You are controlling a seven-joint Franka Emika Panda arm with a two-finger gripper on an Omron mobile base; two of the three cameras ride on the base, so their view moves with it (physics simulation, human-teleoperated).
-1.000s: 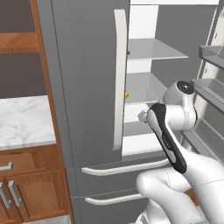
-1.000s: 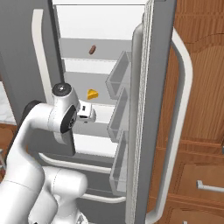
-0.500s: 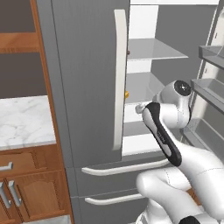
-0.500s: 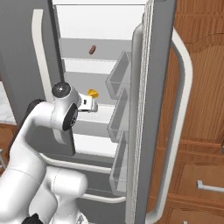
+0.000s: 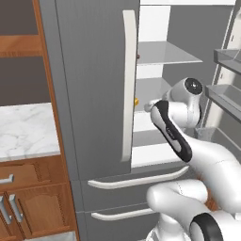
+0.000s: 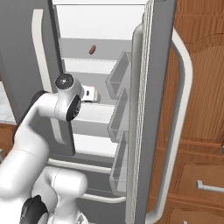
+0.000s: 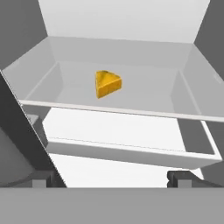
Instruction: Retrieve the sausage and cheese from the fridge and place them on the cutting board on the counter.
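Early stage: my end effector (image 7: 111, 177) spread wide, nothing held, reaching into the open fridge (image 5: 94, 70) toward the cheese (image 7: 107, 83) on a middle shelf, sausage (image 6: 92, 50) on the shelf above, both not yet on the board.

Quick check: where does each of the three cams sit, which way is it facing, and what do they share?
Left base view: behind-left, looks at fridge door and counter; arm lower right.
Right base view: behind-right, looks into the open fridge, sausage; arm lower left.
Hand view: on the hand, looks along the open gripper at cheese.
Shared: fridge shelves; cheese also peeks out in left base view.
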